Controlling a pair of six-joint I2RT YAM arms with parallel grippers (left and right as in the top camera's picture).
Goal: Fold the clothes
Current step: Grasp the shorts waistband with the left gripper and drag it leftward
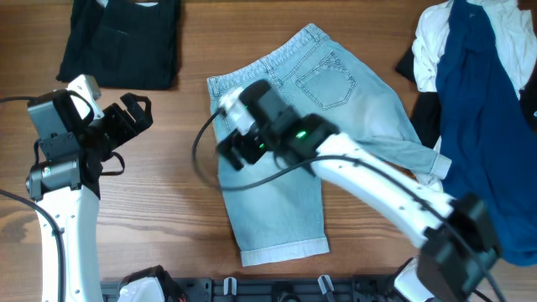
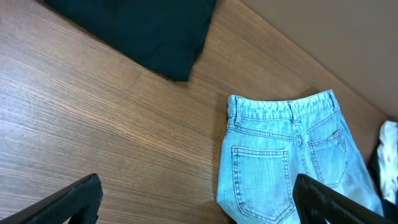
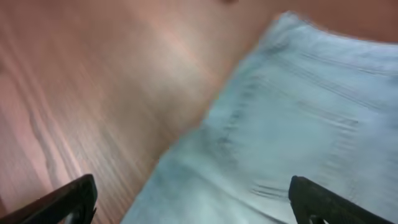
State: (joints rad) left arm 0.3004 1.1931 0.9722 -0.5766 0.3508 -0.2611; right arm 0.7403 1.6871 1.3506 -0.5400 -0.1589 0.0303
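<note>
The pale blue denim shorts (image 1: 289,147) lie flat in the middle of the table, back pockets up, waistband at the far side, one leg toward the front and one spread to the right. They show in the left wrist view (image 2: 283,162) and, blurred, in the right wrist view (image 3: 292,130). My right gripper (image 1: 239,151) is open and hovers over the shorts' left edge (image 3: 193,205). My left gripper (image 1: 134,113) is open and empty, left of the shorts over bare wood (image 2: 199,205).
A folded black garment (image 1: 122,42) lies at the back left and shows in the left wrist view (image 2: 137,28). A pile of white, blue and black clothes (image 1: 482,92) fills the right side. A black rack (image 1: 277,289) runs along the front edge.
</note>
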